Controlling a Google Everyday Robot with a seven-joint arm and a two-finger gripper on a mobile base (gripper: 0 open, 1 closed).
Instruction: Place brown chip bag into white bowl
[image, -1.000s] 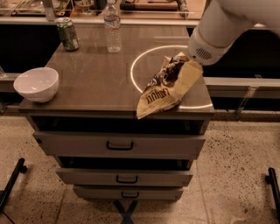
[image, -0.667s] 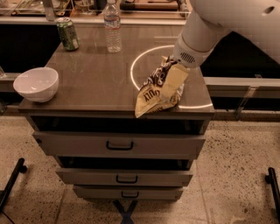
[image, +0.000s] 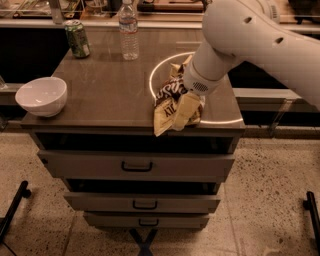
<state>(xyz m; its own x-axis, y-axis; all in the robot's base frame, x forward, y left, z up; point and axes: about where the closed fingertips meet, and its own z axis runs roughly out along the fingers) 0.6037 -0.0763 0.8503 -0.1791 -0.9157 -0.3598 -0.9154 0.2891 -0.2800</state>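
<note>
The brown chip bag (image: 167, 98), crinkled tan foil with a dark brown patch, lies at the front right of the counter, its lower end near the front edge. My gripper (image: 183, 111) is still open at the bag, and one pale finger (image: 184, 109) lies across its front. The white arm comes down from the upper right and hides the bag's upper right part. The white bowl (image: 42, 95) sits empty at the front left corner of the counter, well to the left of the gripper and bag.
A green can (image: 77, 38) stands at the back left and a clear water bottle (image: 128, 30) at the back middle. A white ring mark (image: 152, 75) lies on the grey counter top (image: 107, 87). Drawers (image: 135, 165) are below the counter's front edge.
The arm has swung left and a little toward the front, coming down to the chip bag. The bowl, can and bottle have not moved.
</note>
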